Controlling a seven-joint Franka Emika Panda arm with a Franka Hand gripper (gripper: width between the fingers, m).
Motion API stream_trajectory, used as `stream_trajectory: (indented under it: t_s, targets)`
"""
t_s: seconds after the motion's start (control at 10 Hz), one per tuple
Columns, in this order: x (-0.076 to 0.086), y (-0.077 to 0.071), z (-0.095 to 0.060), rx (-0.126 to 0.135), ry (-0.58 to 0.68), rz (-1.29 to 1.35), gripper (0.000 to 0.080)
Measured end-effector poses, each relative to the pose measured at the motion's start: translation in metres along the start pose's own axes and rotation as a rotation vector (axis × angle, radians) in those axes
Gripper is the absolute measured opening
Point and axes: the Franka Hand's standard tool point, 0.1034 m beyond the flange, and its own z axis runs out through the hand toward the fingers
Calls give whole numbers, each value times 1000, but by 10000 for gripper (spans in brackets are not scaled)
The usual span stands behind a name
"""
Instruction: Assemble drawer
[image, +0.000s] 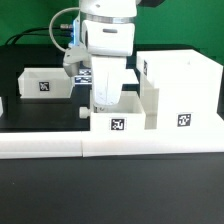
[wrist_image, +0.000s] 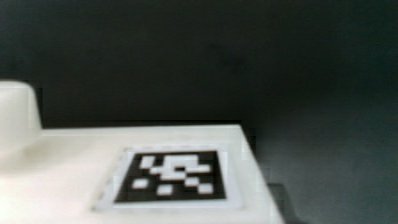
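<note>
One tag (wrist_image: 173, 177) sits low in the wrist view; exterior shows gripper (image: 102, 104) at tray (image: 142, 120), jaws unclear

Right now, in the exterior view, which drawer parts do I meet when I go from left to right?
small tray → second small tray → tall housing
</note>
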Motion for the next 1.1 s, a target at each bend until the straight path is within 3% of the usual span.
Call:
stream_trajectory:
  t_s: [0.1, 0.6, 0.8, 0.9, 1.1]
  targets:
    - [-4, 0, 0, 1, 0, 2, 42]
    - [2, 1, 0, -8, -8, 41, 42]
    - [19, -2, -1, -4, -69, 76, 42]
    - [19, -5, 0, 7, -127, 89, 42]
    - [18, -5, -1, 6, -139, 86, 42]
